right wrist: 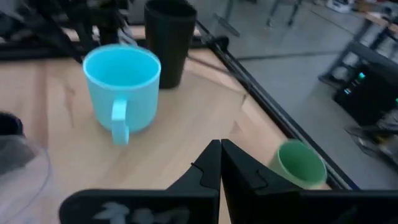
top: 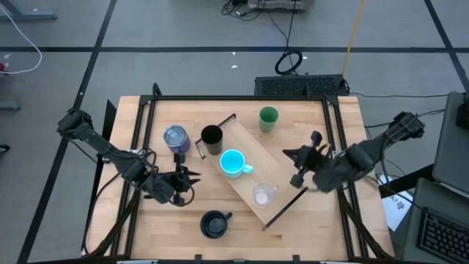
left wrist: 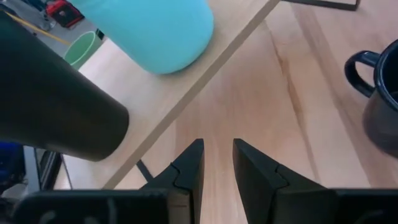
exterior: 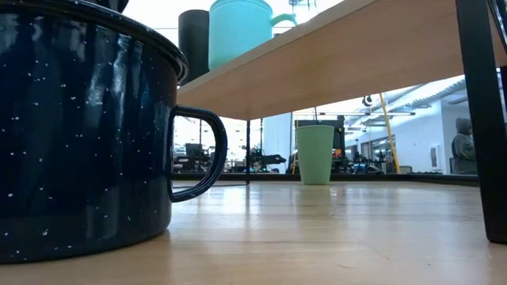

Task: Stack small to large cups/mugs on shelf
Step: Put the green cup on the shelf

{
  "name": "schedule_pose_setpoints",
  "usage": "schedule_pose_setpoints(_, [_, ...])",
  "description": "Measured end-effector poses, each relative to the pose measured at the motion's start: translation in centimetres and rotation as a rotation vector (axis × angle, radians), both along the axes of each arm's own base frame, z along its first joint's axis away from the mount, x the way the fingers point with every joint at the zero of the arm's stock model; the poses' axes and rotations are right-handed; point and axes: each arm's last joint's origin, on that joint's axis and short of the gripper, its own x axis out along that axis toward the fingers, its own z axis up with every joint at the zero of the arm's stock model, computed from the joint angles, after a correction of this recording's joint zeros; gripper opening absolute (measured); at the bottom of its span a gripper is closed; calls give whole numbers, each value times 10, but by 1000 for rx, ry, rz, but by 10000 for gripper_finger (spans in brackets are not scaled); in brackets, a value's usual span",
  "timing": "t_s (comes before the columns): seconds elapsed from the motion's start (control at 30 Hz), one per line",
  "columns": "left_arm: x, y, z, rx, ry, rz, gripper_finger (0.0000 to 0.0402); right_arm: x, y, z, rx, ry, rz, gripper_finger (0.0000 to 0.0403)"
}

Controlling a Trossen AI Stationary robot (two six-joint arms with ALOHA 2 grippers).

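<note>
The light-wood shelf lies slantwise across the table. On it stand the black cup, the cyan handled mug and the small clear glass cup. The green cup, the shiny purple tumbler and the dark navy mug stand on the tabletop. My left gripper hovers left of the shelf, fingers a little apart, nothing between them. My right gripper hangs shut above the shelf's right side, holding nothing.
Dark metal brackets carry the shelf's short ends. A black frame borders the table. The shelf lies between the navy mug and the green cup. A person stands far off in the room.
</note>
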Motion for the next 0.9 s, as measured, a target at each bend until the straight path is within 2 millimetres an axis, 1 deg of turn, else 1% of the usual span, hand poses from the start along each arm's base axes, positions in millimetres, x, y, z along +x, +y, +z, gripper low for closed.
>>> schedule_pose_setpoints(0.17, [1, 1, 0, 0, 4, -15, 88, -6, -24, -2, 25, -94, 70, 0])
schedule_pose_setpoints(0.33, [3, 4, 3, -2, 2, -47, 88, -12, -45, -12, 33, -134, 56, 0])
schedule_pose_setpoints(0.47, [1, 8, 8, -34, -12, -59, 88, -14, -59, -24, 57, -115, 31, 0])
schedule_pose_setpoints(0.63, [-4, 12, 16, -25, -38, -78, 88, -11, -73, -38, 81, -79, -31, 0])
schedule_pose_setpoints(0.7, [-5, 14, 18, -14, -41, -82, 88, -10, -81, -39, 70, -66, -66, 0])
schedule_pose_setpoints(0.9, [-4, 24, 22, -40, -54, -38, 88, -9, -112, -40, 109, -21, -39, 0])
